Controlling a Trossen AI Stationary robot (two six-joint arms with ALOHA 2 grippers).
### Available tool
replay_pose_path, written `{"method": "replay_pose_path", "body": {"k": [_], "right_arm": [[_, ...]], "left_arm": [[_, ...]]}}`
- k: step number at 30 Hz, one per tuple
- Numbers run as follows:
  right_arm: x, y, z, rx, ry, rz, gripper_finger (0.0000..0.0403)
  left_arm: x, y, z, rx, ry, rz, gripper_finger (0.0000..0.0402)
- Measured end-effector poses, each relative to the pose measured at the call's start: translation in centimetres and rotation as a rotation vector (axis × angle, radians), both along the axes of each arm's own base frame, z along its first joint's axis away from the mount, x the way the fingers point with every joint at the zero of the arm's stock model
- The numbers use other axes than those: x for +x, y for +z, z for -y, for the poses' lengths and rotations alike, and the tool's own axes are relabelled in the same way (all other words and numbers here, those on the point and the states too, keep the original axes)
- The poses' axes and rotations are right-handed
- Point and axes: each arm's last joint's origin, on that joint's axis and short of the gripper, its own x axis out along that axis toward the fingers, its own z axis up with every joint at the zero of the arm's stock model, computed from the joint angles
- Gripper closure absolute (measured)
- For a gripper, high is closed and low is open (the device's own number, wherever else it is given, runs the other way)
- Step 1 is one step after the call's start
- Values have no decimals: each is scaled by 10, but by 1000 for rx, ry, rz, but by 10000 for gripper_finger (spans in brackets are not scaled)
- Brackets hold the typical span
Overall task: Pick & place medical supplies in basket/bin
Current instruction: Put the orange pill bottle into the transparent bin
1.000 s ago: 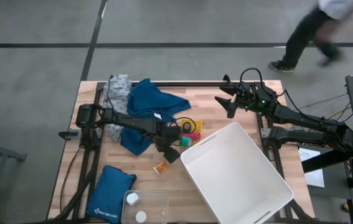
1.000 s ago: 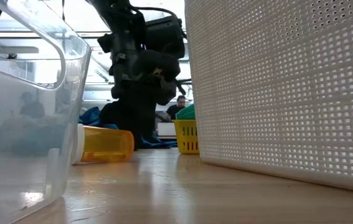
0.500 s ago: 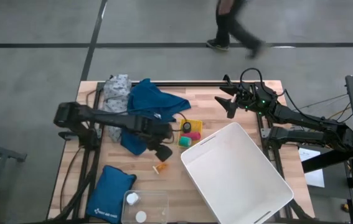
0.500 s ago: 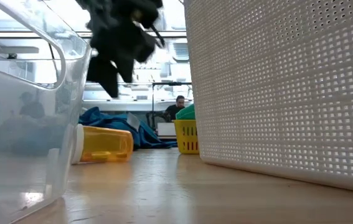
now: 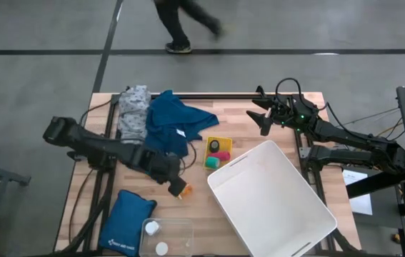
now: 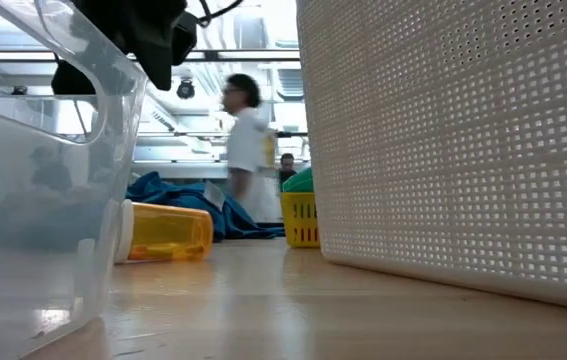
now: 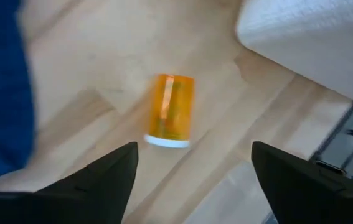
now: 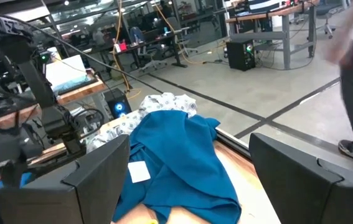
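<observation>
Orange pill bottle (image 7: pixel 170 111) lies on its side on the table (image 5: pixel 195 207) beside the white bin (image 5: pixel 273 203), left gripper (image 7: pixel 192 171) poised over it, fingers spread wide for pickup; right gripper (image 5: pixel 261 114) waits open at the far edge.

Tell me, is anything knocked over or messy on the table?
Yes. An orange pill bottle lies on its side on the wood beside the white bin, under the open left gripper. The blue cloth sits crumpled, not folded.
</observation>
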Motion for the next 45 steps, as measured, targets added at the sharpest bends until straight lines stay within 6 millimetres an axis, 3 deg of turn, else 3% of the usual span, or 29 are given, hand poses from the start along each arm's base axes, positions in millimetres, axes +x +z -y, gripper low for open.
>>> {"method": "replay_pose_path", "body": {"k": [7, 17, 24, 31, 39, 45], "right_arm": [[0, 0, 0, 0, 0, 0, 78], [0, 0, 0, 0, 0, 0, 78], [0, 0, 0, 0, 0, 1, 78], [0, 0, 0, 0, 0, 1, 78], [0, 0, 0, 0, 0, 1, 78], [0, 0, 0, 0, 0, 1, 78]], "left_arm": [[-8, -18, 34, 66, -47, 138, 71], [-47, -34, 83, 418, 80, 359, 87], [-56, -62, 82, 374, 120, 443, 85], [-62, -82, 77, 376, 51, 535, 86], [-63, -83, 78, 499, -92, 534, 85], [-63, -85, 79, 511, -67, 543, 85]]}}
